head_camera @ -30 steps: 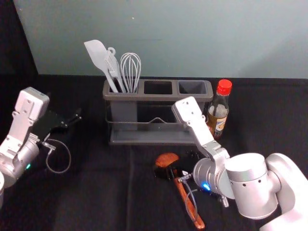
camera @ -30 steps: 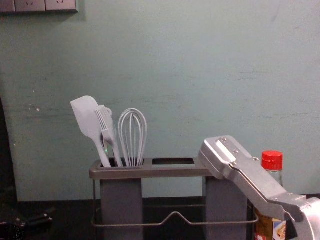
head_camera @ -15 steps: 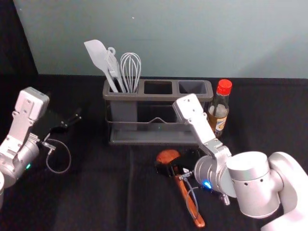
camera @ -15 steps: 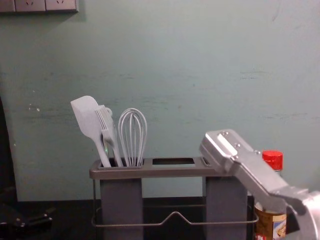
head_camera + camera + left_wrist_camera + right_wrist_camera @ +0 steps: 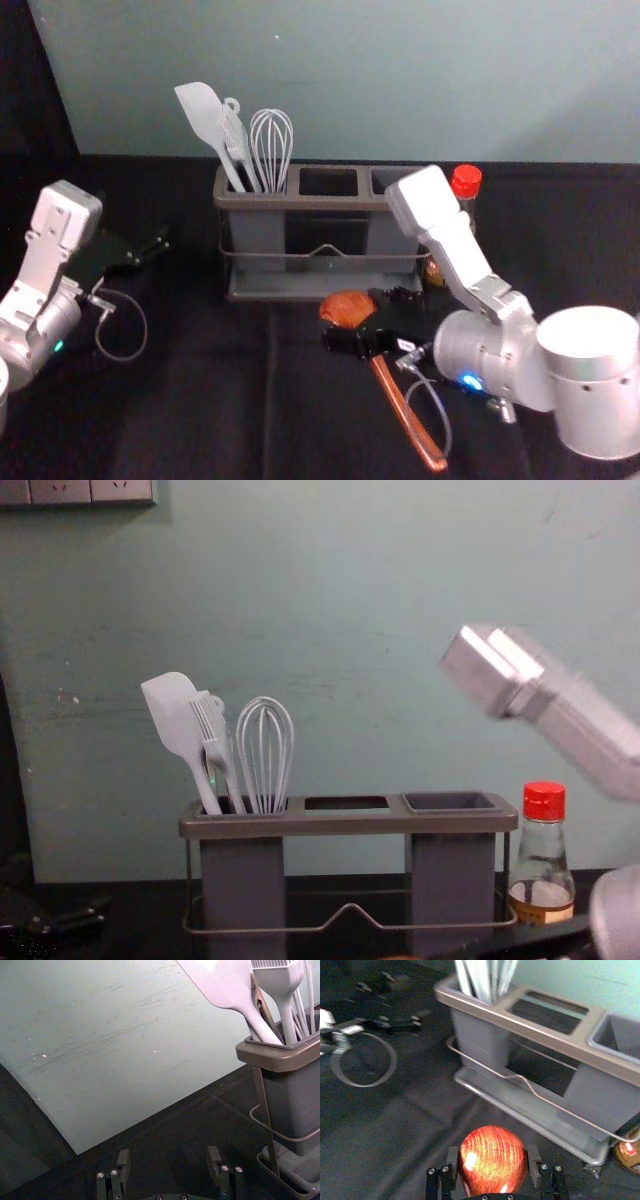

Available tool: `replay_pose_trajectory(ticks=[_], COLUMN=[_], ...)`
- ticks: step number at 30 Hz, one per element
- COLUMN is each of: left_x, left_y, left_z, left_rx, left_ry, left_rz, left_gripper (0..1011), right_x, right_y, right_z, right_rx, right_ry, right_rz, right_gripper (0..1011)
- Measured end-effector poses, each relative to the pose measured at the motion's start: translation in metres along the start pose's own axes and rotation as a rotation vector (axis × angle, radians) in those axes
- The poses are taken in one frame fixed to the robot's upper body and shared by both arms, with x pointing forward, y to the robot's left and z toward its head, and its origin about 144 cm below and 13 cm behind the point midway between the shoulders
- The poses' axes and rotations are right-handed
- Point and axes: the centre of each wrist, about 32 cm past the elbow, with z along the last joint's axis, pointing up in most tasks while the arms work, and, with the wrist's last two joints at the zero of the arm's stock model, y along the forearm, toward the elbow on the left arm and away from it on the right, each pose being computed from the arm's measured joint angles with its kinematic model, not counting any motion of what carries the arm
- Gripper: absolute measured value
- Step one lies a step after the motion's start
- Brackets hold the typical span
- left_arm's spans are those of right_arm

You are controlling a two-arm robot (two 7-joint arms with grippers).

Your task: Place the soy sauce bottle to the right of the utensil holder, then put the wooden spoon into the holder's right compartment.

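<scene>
My right gripper (image 5: 368,318) is shut on the wooden spoon (image 5: 346,308) just below its round head, the handle slanting toward the front right. In the right wrist view the spoon's head (image 5: 493,1160) sits between the fingers of the right gripper (image 5: 493,1157). The soy sauce bottle (image 5: 542,855) stands upright at the right end of the utensil holder (image 5: 350,824), partly behind my arm in the head view. The holder's right compartment (image 5: 452,802) holds nothing visible. At the left, my left gripper (image 5: 155,248) is parked; its wrist view shows the gripper (image 5: 168,1160) open and empty.
A white spatula (image 5: 203,115), a fork-like tool and a whisk (image 5: 271,148) stand in the holder's left compartment. Behind the table rises a plain wall. A cable loops from each wrist.
My right gripper has risen with the spoon, and its arm has shifted up and to the right, uncovering the holder's right compartment in the chest view. The left arm has stayed still.
</scene>
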Motion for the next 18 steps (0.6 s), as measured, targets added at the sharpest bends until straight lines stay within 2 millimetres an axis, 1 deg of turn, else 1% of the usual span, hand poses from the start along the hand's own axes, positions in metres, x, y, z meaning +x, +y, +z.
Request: replay_pose_trajectory(ticks=[4, 6, 9, 13, 18], left_x=[0.0, 0.0, 0.0, 0.0, 0.0], left_y=[0.0, 0.0, 0.0, 0.0, 0.0], left_z=[0.0, 0.0, 0.0, 0.0, 0.0], left_rx=[0.0, 0.0, 0.0, 0.0, 0.0], left_ry=[0.0, 0.0, 0.0, 0.0, 0.0], left_rz=[0.0, 0.0, 0.0, 0.0, 0.0], left_gripper=[1005, 1005, 1005, 1005, 1005], right_x=[0.007, 0.01, 0.016, 0.02, 0.029], right_y=[-0.02, -0.027, -0.042, -0.05, -0.058], right_z=[0.001, 0.001, -0.001, -0.003, -0.013], right_rx=[0.061, 0.091, 0.176, 0.238, 0.381], right_ry=[0.006, 0.011, 0.021, 0.027, 0.018], right_rz=[0.09, 0.12, 0.173, 0.176, 0.15], right_gripper=[838, 838, 838, 838, 838])
